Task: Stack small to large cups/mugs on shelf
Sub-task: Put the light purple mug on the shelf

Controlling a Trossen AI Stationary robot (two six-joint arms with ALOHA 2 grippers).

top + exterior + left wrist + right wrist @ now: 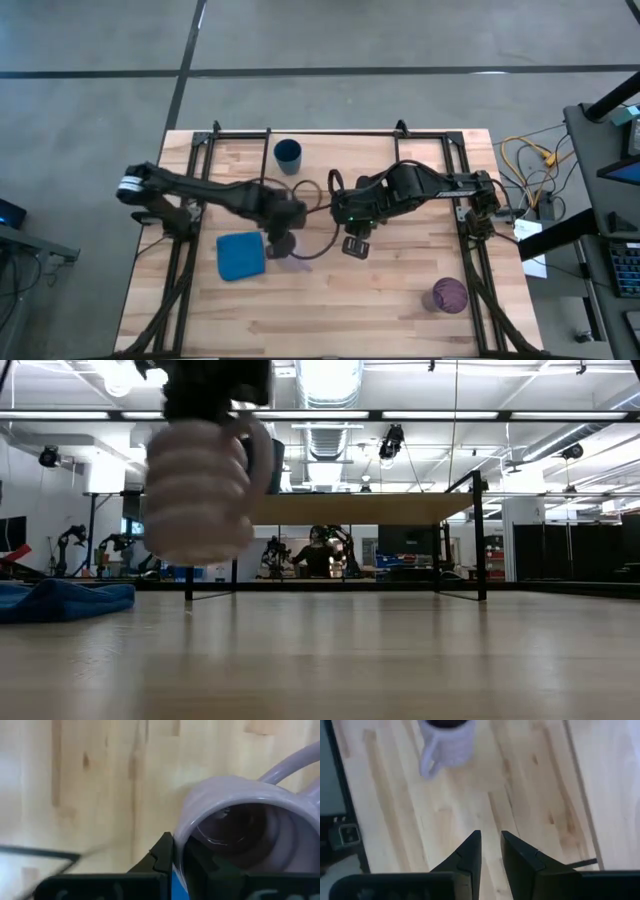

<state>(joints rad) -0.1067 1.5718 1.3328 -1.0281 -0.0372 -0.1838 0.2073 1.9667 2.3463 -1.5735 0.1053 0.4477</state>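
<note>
Blue cloth [240, 256]: it lies flat on the tabletop [330, 310], on the left side, just beside the left gripper. It is not part of the task.

Left gripper [281, 243]: it is near the middle of the table and its fingers are clamped on the rim of the lavender mug [197, 488], one finger inside and one outside, as the left wrist view shows.

Lavender mug: in the low view it hangs in the air, clearly above the tabletop, with its handle toward the shelf. It is lifted but not yet placed.

Blue cup [288, 153]: it stands upright at the far edge of the table, where the shelf is. The low view shows that it is on the shelf board.

Shelf [360, 508]: the low view shows a light board on thin black legs. The blue cup is partly visible on the board's left end, behind the mug's handle.

Right gripper [357, 245]: it waits near the middle, holding nothing, with the fingers close together and a narrow gap between them.

Purple tumbler [449, 295]: it stands on the tabletop at the near right, well apart from both grippers, untouched.

Progress: in my judgement the task is in an early to middle stage. The mug is in transport; the tumbler is left to do, and no stack is built yet.
</note>
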